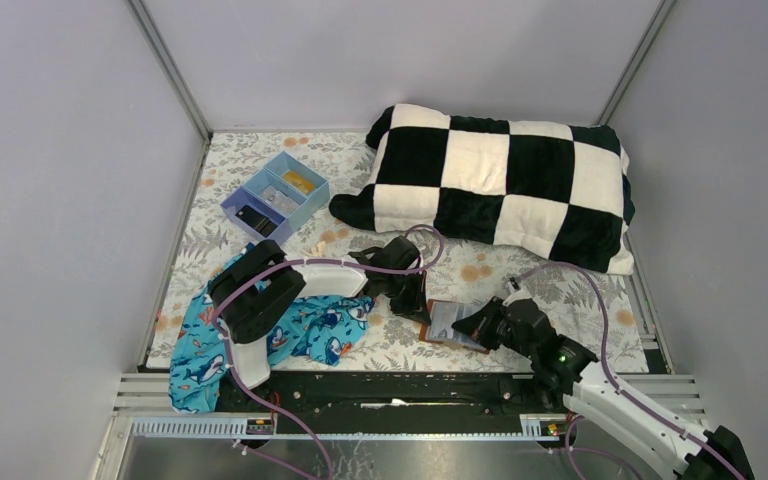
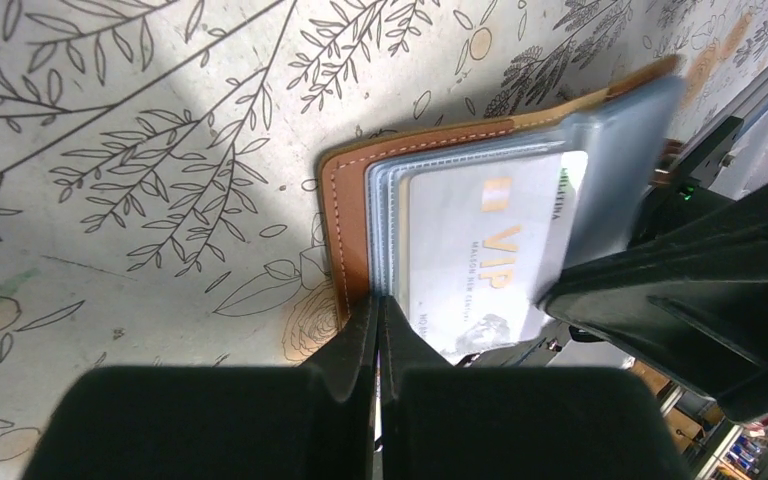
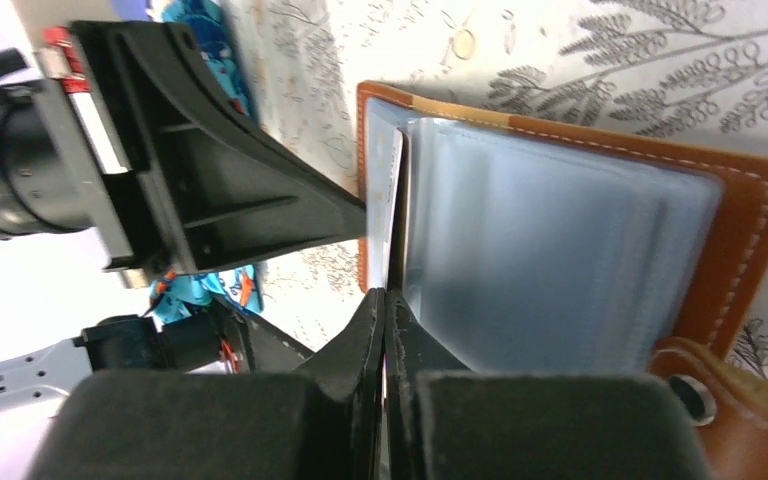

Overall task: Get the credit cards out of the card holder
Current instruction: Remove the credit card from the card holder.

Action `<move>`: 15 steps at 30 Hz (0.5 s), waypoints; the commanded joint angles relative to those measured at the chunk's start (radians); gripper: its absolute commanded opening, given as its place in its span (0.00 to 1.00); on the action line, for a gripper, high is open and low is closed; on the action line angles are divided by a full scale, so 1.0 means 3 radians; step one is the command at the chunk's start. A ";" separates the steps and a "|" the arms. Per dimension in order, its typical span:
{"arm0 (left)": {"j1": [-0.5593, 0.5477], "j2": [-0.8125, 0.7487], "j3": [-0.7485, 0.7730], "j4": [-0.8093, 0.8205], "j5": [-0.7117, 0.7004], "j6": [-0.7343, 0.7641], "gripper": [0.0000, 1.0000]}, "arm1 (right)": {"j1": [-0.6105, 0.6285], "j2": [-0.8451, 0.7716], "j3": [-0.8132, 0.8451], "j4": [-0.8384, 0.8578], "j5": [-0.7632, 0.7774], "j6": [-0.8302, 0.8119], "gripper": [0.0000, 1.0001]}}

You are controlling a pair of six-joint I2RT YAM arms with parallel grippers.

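A: What lay closest to the arm bases?

B: A crumpled blue shark-print cloth lay at the near left, with the left arm reaching over it. Just to its right, near the middle of the table, the card holder lay open on the floral tablecloth. Both grippers met over it.

A: How was the left gripper?

B: Its 2 fingers were pressed fully together, with the tips on the card holder's brown leather edge. I couldn't tell whether they pinched the leather or only bore down on it.

A: And the right gripper?

B: It was closed too, coming in from the opposite side. Its tips met a thin pale edge standing among the clear sleeves. I couldn't tell whether that edge was a card or a sleeve, or whether it was gripped.

A: Where were the cards?

B: 1 white credit card printed VIP lay inside a sleeve, its lower corner hidden behind the right gripper's finger. The snap tab sat on the side nearest the right wrist camera.

A: And farther back?

B: A blue divided tray stood toward the far left, holding 1 yellow item and 1 dark one. To the right of it, a black-and-white checkered cushion lay across the far right of the table.
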 commanded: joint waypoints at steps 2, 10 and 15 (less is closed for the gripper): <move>0.0023 0.0105 -0.0033 -0.0088 -0.0285 0.0088 0.00 | 0.0033 -0.0308 -0.0171 -0.0983 0.0132 0.0107 0.00; 0.0040 0.0100 -0.0033 -0.0101 -0.0309 0.0097 0.00 | 0.0033 -0.0485 -0.0223 -0.1124 0.0117 0.0165 0.00; 0.0092 0.0045 -0.0057 -0.0157 -0.0347 0.0129 0.00 | 0.0033 -0.0329 -0.0193 -0.1059 0.0112 0.0139 0.00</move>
